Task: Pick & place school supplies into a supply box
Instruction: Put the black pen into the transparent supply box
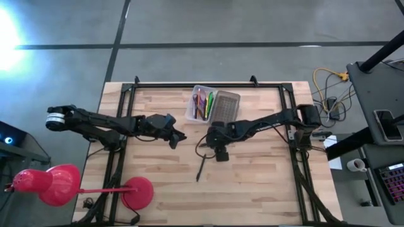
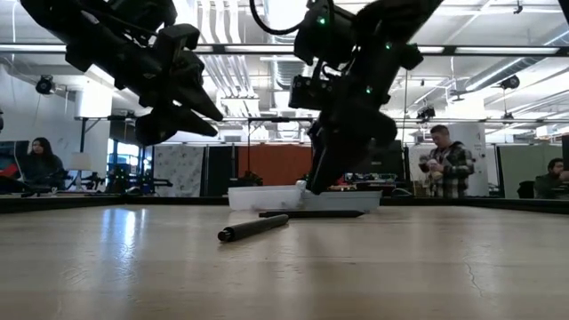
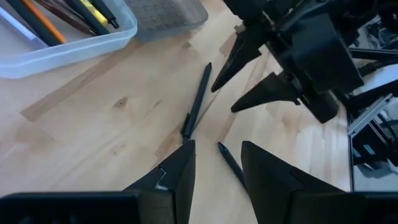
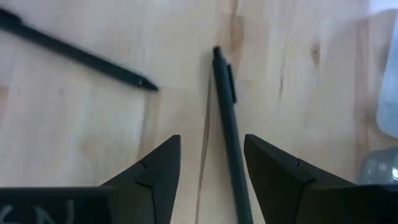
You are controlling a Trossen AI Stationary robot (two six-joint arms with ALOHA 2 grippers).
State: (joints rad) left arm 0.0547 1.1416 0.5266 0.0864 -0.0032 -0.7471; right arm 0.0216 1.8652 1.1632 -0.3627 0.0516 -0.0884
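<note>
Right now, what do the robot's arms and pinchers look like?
Both arms are dark, jointed and chunky. The left arm has a pale ring at its base end. The right arm trails a black cable and shows small green lights. The left gripper and right gripper each have two pointed, wedge-shaped black fingers.

The clear box (image 1: 199, 103) sits at the far middle of the desk (image 1: 265, 183), its rounded rim upward. Inside lie several thin pens (image 1: 203, 104) side by side along its length: orange, green, yellow and dark ones. The grey dotted lid (image 1: 225, 106) lies flat, touching the box's right side. Two dark pens lie loose on the bare wood nearer the front: one (image 1: 200, 169) well apart from the box, the other (image 4: 229, 130) closer to it.
</note>
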